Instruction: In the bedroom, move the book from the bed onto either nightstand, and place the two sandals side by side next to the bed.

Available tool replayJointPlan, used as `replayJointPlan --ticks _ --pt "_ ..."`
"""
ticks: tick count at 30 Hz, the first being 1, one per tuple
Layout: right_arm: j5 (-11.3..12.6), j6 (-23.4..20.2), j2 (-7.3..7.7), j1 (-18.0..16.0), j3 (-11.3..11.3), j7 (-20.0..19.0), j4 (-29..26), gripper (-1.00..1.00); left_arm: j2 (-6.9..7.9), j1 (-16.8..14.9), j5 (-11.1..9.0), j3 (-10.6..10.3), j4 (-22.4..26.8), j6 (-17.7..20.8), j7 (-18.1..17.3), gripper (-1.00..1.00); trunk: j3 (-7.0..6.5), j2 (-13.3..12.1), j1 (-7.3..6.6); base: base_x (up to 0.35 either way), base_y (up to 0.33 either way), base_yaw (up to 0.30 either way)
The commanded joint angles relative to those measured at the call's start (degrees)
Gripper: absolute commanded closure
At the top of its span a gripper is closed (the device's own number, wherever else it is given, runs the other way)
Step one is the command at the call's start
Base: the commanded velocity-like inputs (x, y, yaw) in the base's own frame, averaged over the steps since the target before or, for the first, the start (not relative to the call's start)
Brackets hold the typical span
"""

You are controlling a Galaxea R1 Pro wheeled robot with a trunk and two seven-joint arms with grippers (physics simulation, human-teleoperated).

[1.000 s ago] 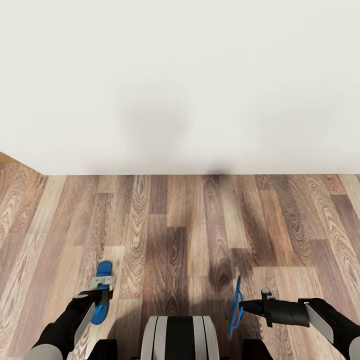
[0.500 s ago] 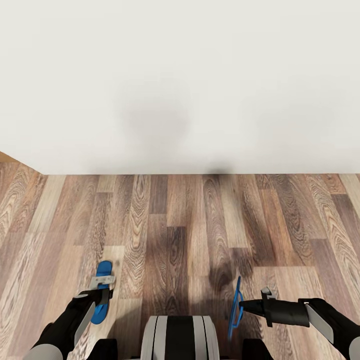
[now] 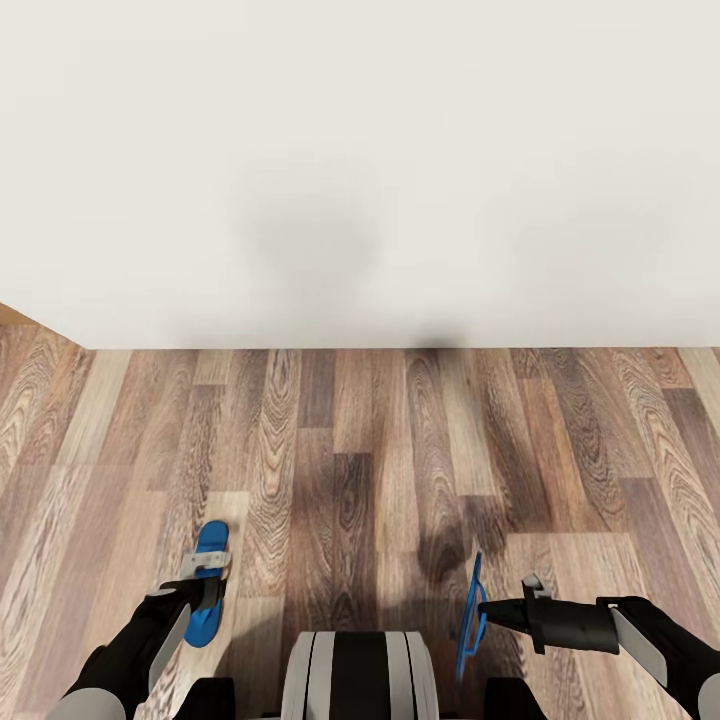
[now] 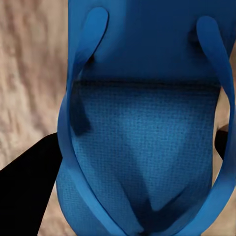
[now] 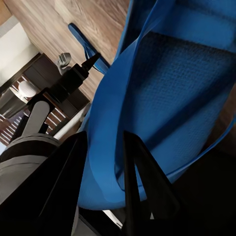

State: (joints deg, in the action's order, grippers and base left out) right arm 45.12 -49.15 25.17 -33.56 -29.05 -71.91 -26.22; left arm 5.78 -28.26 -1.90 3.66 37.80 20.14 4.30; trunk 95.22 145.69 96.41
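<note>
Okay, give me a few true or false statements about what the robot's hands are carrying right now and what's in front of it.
1. Each hand holds a blue sandal. True: left hand has the left sandal, right hand has the right sandal.
2. The right sandal lies flat. False: it is edge-on in the head view.
3. The robot faces a white wall. True.
4. The floor is carpeted. False: wood planks.

One blue sandal flat, other sandal on edge.
</note>
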Motion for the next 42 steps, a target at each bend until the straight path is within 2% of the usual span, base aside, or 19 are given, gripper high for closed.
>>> replayJointPlan --ticks 1,4,37,40,42 --pt "0.41 -0.42 0.05 -0.07 -0.31 -0.16 -0.02 1.00 0.02 0.02 0.58 0.03 -0.09 0.33 0.45 1.00 0.04 0.01 0.01 0.000 0.000 0.000" --pt "0.41 -0.42 0.05 -0.03 -0.31 -0.16 -0.04 1.00 0.02 0.02 0.58 0.03 -0.09 0.33 0.45 1.00 0.04 0.01 0.01 0.000 0.000 0.000" --pt "0.41 -0.42 0.05 -0.03 -0.31 -0.20 0.01 1.00 0.05 0.03 0.52 0.07 -0.09 0.52 0.15 1.00 -7.27 -0.43 -0.84 0.000 0.000 0.000" --pt "0.46 -0.42 0.05 -0.03 -0.31 -0.22 0.02 1.00 0.19 0.03 0.38 0.35 -0.10 0.58 -2.16 1.00 -7.94 -0.47 -0.92 0.000 0.000 0.000" --pt "0.48 -0.46 0.05 -0.03 -0.31 -0.24 0.02 1.00 0.53 0.00 0.34 0.65 0.06 0.64 -7.48 1.00 -8.38 -0.50 -0.97 0.000 0.000 0.000"
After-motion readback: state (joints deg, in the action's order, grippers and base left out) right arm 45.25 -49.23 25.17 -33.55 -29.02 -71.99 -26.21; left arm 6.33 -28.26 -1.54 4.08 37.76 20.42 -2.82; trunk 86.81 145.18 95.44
